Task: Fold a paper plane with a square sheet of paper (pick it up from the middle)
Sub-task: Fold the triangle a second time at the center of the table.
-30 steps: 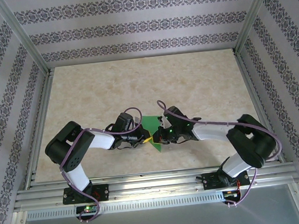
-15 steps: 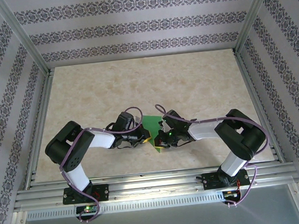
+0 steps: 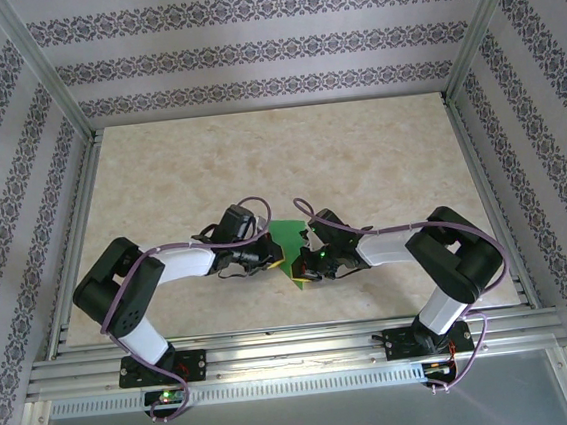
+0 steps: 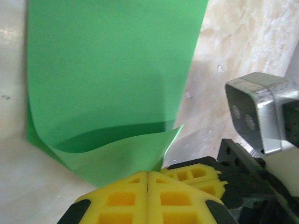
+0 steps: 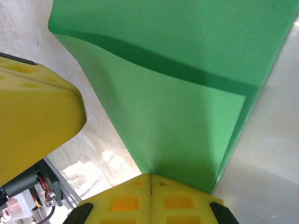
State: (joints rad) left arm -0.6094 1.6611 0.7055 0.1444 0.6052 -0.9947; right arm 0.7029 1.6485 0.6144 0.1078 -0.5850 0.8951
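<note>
Bright, even light (soft-focus wrist close-ups)

You have a pale, marbled beige table (image 3: 358, 155) boxed in on three sides by walls (image 3: 268, 48) papered in white, with dark ornamental bands running across them. Aluminium posts (image 3: 41, 70) rise at the far corners, and a slotted aluminium rail (image 3: 297, 350) runs along the near edge. The light is soft and even, with a faint sheen on the table in your wrist views.

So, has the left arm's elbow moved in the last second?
Yes. The left elbow swung outward toward the left side rail and slightly nearer the front rail.
</note>
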